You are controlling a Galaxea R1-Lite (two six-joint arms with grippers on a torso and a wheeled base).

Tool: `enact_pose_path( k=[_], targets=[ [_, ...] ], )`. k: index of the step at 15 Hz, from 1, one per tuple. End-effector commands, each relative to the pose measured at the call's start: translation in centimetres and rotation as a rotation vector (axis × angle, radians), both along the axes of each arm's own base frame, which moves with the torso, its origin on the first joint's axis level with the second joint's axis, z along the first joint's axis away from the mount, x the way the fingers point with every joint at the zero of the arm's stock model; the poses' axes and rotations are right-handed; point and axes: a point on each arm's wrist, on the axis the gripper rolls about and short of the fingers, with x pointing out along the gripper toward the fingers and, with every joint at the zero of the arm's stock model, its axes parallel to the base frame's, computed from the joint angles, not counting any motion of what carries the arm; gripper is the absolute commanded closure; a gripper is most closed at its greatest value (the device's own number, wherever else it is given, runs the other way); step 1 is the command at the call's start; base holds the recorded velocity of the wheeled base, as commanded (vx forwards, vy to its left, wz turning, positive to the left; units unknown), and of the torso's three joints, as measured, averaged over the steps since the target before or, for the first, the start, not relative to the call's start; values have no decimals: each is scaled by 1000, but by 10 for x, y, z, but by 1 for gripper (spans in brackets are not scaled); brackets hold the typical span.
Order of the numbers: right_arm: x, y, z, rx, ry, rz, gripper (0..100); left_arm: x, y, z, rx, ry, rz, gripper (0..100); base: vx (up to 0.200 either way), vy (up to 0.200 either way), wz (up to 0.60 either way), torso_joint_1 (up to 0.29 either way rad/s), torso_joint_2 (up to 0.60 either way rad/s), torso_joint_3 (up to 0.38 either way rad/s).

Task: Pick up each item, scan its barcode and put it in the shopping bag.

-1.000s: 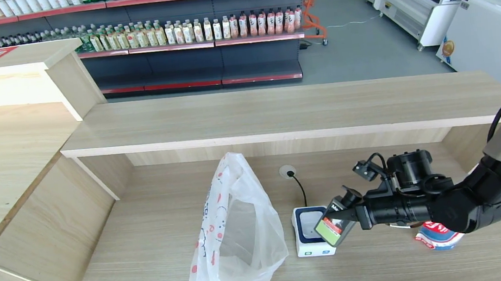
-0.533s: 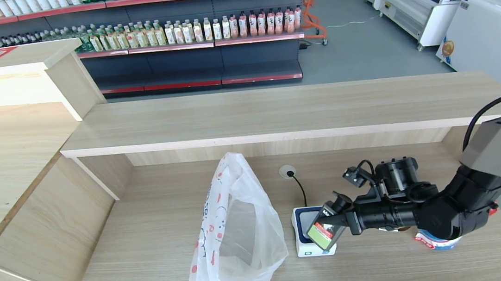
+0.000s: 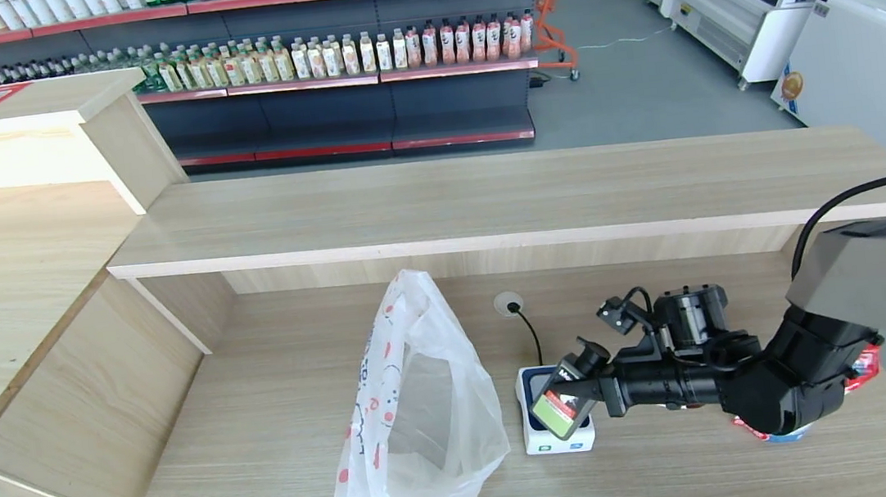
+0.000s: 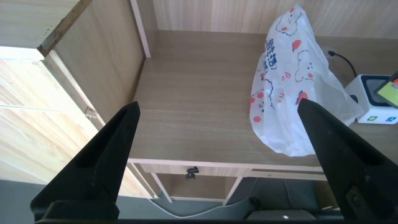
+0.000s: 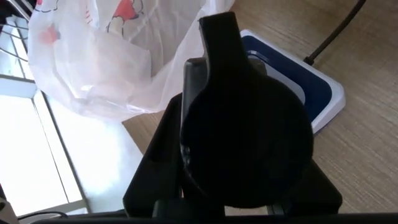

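Shopping bag [image 3: 415, 416], white plastic with red print, stands upright in the middle of the counter [image 3: 268, 464], close to its front edge. The left gripper [image 4: 217, 106] hangs by that front edge, its fingers spread wide with nothing between them. Just beside the bag, toward the right edge, sits the white scanner [image 3: 535, 381] with its blue top. A red, white and blue pack [image 3: 759, 431] lies near the right edge, mostly hidden under the right arm. The right gripper [image 3: 577, 389] is clamped on a small green-and-red packet [image 3: 557, 416], held tilted just above the scanner.
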Motion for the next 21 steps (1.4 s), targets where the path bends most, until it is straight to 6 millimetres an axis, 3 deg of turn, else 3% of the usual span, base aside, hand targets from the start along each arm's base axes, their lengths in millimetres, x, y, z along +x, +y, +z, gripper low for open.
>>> enact_pose_path(
  k=[1,3,4,5,6,8,9,11,12,14,18,21],
  targets=[
    [-1,-1,1,3,1,-5,100,0,0,0,0,-1,0,0,0,0,0,0,0,0],
    [-4,-4,24,48,-10,-32,100,0,0,0,0,-1,0,0,0,0,0,0,0,0],
    [-12,-5,44,97,1,-58,100,0,0,0,0,-1,0,0,0,0,0,0,0,0],
    [-37,-12,85,150,-30,-96,100,0,0,0,0,-1,0,0,0,0,0,0,0,0],
    [-51,-19,100,137,-85,-145,100,0,0,0,0,-1,0,0,0,0,0,0,0,0],
    [-67,-40,122,85,-219,-204,100,0,0,0,0,-1,0,0,0,0,0,0,0,0],
    [-80,-65,133,1,-351,-237,100,0,0,0,0,-1,0,0,0,0,0,0,0,0],
    [-98,-77,138,-24,-388,-261,100,0,0,0,0,-1,-1,0,0,0,0,0,0,0],
    [-123,-85,140,-26,-391,-286,100,0,0,0,1,-1,-1,0,0,0,0,0,0,0],
    [-143,-87,136,-27,-379,-286,100,0,0,0,0,-1,-1,0,0,0,0,0,0,0],
    [-146,-88,139,-13,-382,-293,100,0,0,0,1,-1,0,0,-150,0,0,1,2,3],
    [-146,-90,134,0,-340,-315,100,0,0,0,0,-1,-1,0,0,0,0,0,0,0]
  ],
)
